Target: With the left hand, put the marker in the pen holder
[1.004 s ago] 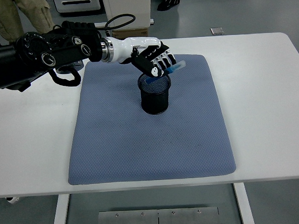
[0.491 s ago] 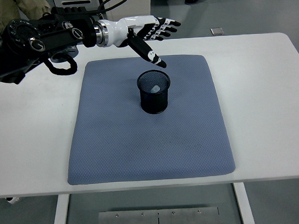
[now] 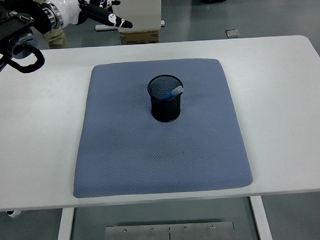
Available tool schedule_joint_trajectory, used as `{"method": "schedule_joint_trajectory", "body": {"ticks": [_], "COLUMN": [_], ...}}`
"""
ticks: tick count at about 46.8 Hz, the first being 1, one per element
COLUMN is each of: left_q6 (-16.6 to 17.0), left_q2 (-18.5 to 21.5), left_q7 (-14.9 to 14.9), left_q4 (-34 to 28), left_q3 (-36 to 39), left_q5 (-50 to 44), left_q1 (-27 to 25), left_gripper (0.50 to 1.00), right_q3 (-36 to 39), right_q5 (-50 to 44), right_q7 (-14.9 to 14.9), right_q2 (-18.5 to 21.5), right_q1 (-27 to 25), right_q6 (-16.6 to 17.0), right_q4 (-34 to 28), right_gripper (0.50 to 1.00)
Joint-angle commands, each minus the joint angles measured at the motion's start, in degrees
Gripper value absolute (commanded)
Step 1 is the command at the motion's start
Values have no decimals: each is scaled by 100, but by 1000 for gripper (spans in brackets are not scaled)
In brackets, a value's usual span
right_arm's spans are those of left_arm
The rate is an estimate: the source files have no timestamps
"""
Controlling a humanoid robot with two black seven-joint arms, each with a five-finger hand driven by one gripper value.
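**Marker Lodged in Mesh Holder as Left Hand Hangs at Table's Far Corner**

At the upper left corner of the head view, the robot's white-and-black left hand (image 3: 99, 8) is seen above the far edge of the white table (image 3: 286, 93), its fingers spread apart with nothing held between them. One dark finger with pale markings near its tip (image 3: 113, 18) is extended to the right and slightly downward. The black jointed arm (image 3: 10, 31) behind it is cropped by the left edge of the picture.

Well apart from the hand, to its right and nearer the camera, the black cylindrical wire-mesh pen holder (image 3: 166, 98) is shown standing upright on the far half of a blue-grey textured fabric mat (image 3: 161, 152). The light blue marker (image 3: 173, 92) is lodged inside the holder, tilted, with its upper end resting against the rim on the side away from the hand. Only that upper end is visible; the rest is hidden by the mesh wall.

The mat is laid flat across the middle of the table, its rounded corners lying within the tabletop. Beyond the table, just right of the hand, a brown cardboard box (image 3: 140, 36) is seen on the grey floor. A small square floor plate (image 3: 232, 33) is seen farther right. The right arm is not shown.
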Motion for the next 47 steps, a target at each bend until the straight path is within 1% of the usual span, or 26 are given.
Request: {"method": "schedule_joint_trajectory", "body": {"ticks": [1,4,6,8,9,13,17,24,30,34,37,42,47], "left_q6": [81,230,388,555,582,591,565,556,521,442,415,406,406], "left_q2": [-37,-90,-107,-116,-99,-37,33,165,323,411,464,525,499], "left_q7": [-21,-30,-39,-47,-48,-56,-56,-74,-74,-65,-65,-74,-74], "left_q4": [226,323,350,341,341,341,341,341,341,341,341,341,341], "left_q3": [-108,-283,-485,-783,-968,-1592,-2067,-2568,-3271,-3790,-4010,-4116,-4151], "left_q5": [-7,-25,-77,-200,-279,-578,-596,-657,-658,-658,-649,-658,-701], "left_q1": [221,467,678,862,942,1415,1847,2418,2875,3078,3192,3298,3403], "left_gripper": [1000,1000,1000,1000,1000,1000,1000,1000,1000,1000,1000,1000,1000], "right_q3": [3,3,3,-5,-5,3,3,3,3,-5,-5,3,-5], "right_q5": [0,0,0,0,0,0,0,0,0,0,0,0,0], "right_q7": [-2,7,7,7,-2,7,7,-2,-2,7,7,7,7], "right_q2": [0,0,0,0,0,0,0,0,0,0,0,0,0], "right_q1": [0,0,0,0,0,0,0,0,0,0,0,0,0], "right_q6": [-2,7,-2,7,-2,-2,-2,7,7,-2,-2,7,-2], "right_q4": [0,0,0,0,0,0,0,0,0,0,0,0,0], "right_gripper": [1000,1000,1000,1000,1000,1000,1000,1000,1000,1000,1000,1000,1000]}}
